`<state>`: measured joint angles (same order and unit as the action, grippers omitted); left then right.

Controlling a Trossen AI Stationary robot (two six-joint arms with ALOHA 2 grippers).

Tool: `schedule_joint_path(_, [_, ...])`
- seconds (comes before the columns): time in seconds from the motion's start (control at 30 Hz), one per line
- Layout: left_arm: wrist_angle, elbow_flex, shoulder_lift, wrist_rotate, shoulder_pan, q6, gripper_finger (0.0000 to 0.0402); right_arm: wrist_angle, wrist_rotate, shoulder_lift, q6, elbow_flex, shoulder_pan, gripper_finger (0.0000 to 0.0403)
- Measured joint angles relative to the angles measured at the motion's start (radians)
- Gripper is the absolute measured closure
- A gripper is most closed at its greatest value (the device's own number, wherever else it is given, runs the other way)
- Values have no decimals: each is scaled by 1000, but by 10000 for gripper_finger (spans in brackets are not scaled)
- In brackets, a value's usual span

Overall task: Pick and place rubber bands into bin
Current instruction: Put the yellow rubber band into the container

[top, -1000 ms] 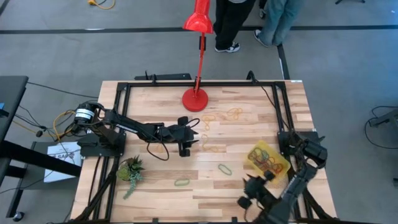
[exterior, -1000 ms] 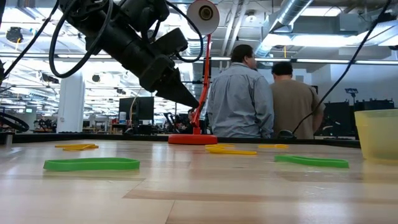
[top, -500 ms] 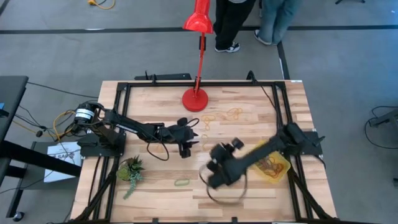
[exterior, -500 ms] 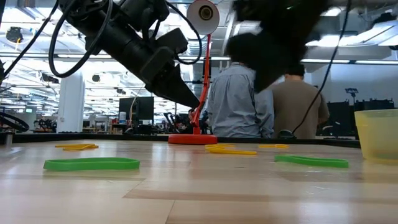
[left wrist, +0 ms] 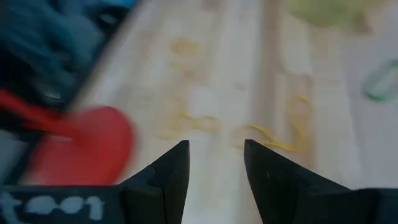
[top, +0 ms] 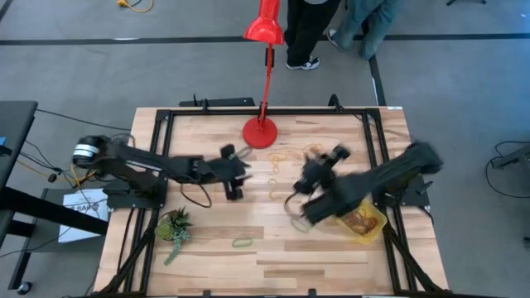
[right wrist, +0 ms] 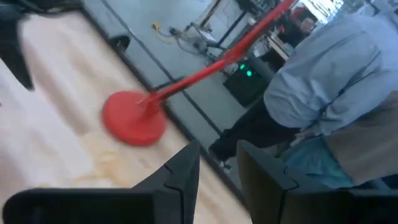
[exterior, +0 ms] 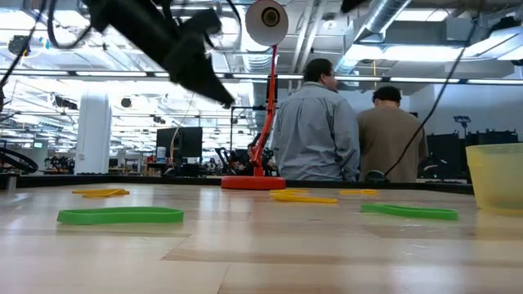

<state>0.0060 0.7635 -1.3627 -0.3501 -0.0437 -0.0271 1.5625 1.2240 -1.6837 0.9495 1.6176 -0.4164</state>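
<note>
Loose rubber bands lie flat on the wooden table: yellow ones [top: 286, 156] [top: 313, 150] near the far middle, and a green one [top: 242, 242] toward the near edge. The low view shows green bands [exterior: 120, 215] [exterior: 409, 211] and yellow ones [exterior: 302, 197]. The yellow bin [top: 364, 223] sits at the right with several bands in it, partly under my right arm. My left gripper [top: 246, 170] [left wrist: 216, 146] hangs open above the table left of the middle. My right gripper [top: 334, 156] [right wrist: 217, 149] is raised over the middle right, pointing toward the far edge. It is open, with nothing between its fingers.
A red lamp stands on its round base [top: 260, 132] at the far middle, its pole leaning outward. A small green plant [top: 174, 225] lies near the left front. Black rails [top: 157, 165] frame the table. Two people [exterior: 343, 131] stand beyond the far edge.
My right arm has swung up from the near right corner, across the table's middle toward the far edge, turning as it went. My left gripper has risen and drawn back a little toward the left edge. Neither gripper's gap has changed, and the bands lie where they were.
</note>
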Motion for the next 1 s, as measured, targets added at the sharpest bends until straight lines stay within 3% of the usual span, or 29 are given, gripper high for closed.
schedule_joint_path(0.1, [-34, 0, 127, -124, 0, -36, 257, -3, -13, 183, -135, -7, 37, 301])
schedule_joint_path(0.2, [-86, 0, 243, -239, 0, -36, 257, -34, -13, 349, -50, -68, 85, 301])
schedule_joint_path(0.3, [-162, 1, 336, -280, 0, 53, 257, -226, -16, 493, -31, -281, 125, 301])
schedule_joint_path(0.4, [-235, 1, 386, -247, 0, 119, 257, -621, -92, 584, -223, -595, 129, 301])
schedule_joint_path(0.47, [-253, 0, 396, -210, 0, 118, 257, -986, -225, 605, -439, -801, 149, 301])
schedule_joint_path(0.57, [-269, 0, 398, -195, 0, 141, 257, -1621, -625, 602, -771, -1054, 210, 301])
schedule_joint_path(0.63, [-270, 0, 396, -198, 0, 157, 257, -1982, -884, 568, -867, -1163, 267, 301])
schedule_joint_path(0.67, [-276, 0, 395, -210, 0, 162, 257, -2085, -952, 556, -877, -1190, 296, 301])
schedule_joint_path(0.73, [-307, 0, 395, -234, 0, 173, 257, -2106, -947, 564, -902, -1219, 356, 301])
schedule_joint_path(0.8, [-369, 0, 395, -242, 0, 208, 257, -1975, -855, 600, -893, -1231, 408, 301])
schedule_joint_path(0.9, [-513, 0, 383, -226, 0, 338, 257, -1815, -836, 623, -719, -1231, 445, 301])
schedule_joint_path(1.0, [-633, -1, 338, -179, 0, 459, 257, -1801, -836, 619, -627, -1231, 436, 301])
